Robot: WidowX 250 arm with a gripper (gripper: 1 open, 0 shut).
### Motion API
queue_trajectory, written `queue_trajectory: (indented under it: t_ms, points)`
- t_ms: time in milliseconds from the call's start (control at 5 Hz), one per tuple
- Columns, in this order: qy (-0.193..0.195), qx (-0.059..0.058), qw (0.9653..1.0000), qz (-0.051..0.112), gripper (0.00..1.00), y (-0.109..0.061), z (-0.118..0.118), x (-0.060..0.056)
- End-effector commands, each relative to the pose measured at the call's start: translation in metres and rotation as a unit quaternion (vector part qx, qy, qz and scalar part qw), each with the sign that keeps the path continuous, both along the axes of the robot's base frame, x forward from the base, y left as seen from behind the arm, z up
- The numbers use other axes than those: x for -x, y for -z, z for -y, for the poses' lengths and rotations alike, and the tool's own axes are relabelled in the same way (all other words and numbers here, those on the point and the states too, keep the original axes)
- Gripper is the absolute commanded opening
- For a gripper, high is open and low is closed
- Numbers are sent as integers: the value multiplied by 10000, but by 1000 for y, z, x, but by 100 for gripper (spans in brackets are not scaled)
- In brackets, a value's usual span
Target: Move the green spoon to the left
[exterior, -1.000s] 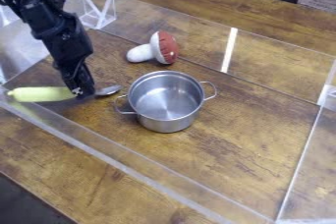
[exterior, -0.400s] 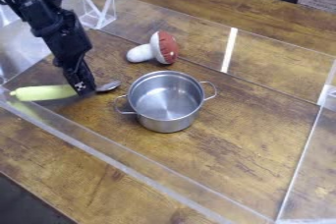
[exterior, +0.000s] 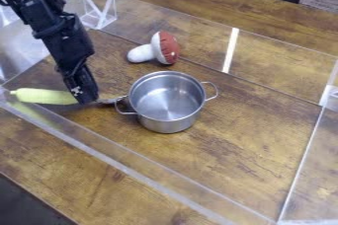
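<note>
1. Firstly, green spoon (exterior: 43,96): lying flat at the left of the wooden surface (exterior: 238,140); probably light, stiff, smooth; thick handle the best hold.
2. Pincer (exterior: 87,97): closed at the spoon's neck.
3. Steel pot (exterior: 166,102): just right.
4. Mushroom (exterior: 157,47): behind.

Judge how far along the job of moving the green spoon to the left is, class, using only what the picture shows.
Not done yet: the green spoon lies just left of the steel pot, near the table's left edge. In hand: the gripper is shut low at the spoon's neck; whether it actually grips it is unclear. Left: moving the spoon further left, letting go and lifting away.
</note>
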State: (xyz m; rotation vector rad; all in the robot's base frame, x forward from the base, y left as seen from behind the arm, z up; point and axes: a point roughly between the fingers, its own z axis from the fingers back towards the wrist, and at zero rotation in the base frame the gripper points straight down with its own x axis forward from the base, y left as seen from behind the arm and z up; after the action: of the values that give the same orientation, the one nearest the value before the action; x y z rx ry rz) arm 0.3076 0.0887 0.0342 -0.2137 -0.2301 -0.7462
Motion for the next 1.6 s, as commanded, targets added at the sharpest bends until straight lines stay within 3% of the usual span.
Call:
queue_trajectory:
  t_ms: [0,200,600,1000,1400]
  points:
    - [-109,2,9999,107,100,-10,7,-1]
    - [-145,40,9998,141,100,-12,19,-5]
    - [278,60,9993,260,100,-61,10,-9]
    - [-173,124,9994,285,100,-79,38,-19]
    - [-344,126,9992,178,100,-96,44,-21]
